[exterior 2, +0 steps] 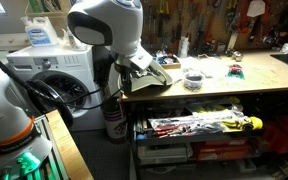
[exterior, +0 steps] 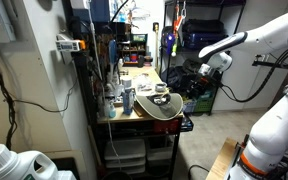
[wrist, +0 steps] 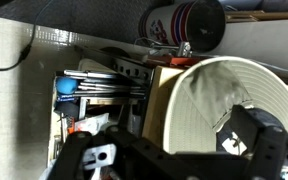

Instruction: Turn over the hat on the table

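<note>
The hat [wrist: 199, 100] lies at the very end of the table [exterior 2: 234, 88], pale face up, brim seemingly overhanging the edge, which looks handy for getting underneath. The gripper [wrist: 174, 150] hovers close beside it, claw spread wide, pinching nothing.

The hat [exterior: 164, 104] lies on the table [exterior: 144, 80] beside small bottles [exterior: 119, 100].

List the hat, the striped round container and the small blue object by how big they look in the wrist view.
1. hat, though it lies nearest the camera
2. striped round container
3. small blue object
</note>
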Controlling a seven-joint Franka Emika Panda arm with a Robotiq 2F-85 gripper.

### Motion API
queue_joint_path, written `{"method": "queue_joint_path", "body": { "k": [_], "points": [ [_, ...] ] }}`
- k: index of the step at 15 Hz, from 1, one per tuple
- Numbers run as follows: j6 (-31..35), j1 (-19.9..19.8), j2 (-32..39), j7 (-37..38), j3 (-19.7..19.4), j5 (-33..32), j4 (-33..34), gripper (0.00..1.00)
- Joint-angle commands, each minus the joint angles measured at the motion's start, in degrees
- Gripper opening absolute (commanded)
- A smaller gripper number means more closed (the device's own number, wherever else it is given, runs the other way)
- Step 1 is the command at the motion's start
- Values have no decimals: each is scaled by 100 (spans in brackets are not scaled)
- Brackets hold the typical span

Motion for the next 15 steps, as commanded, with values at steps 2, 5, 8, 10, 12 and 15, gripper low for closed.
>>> {"method": "queue_joint_path", "body": {
  "k": [2, 5, 8, 10, 12, 15],
  "points": [
    [-445, -59, 709, -1136, -310, 1141, 445, 100],
    [-837, -217, 1164, -1819, -350, 1902, 729, 100],
    [-1427, -490, 1679, -2338, -266, 2481, 1077, 100],
    [-1772, -685, 2031, -2529, -213, 2750, 1316, 100],
    [-2096, -877, 2343, -2716, -152, 2987, 1519, 100],
    [-2580, -1108, 2740, -2967, -26, 3217, 1840, 100]
  ]
}}
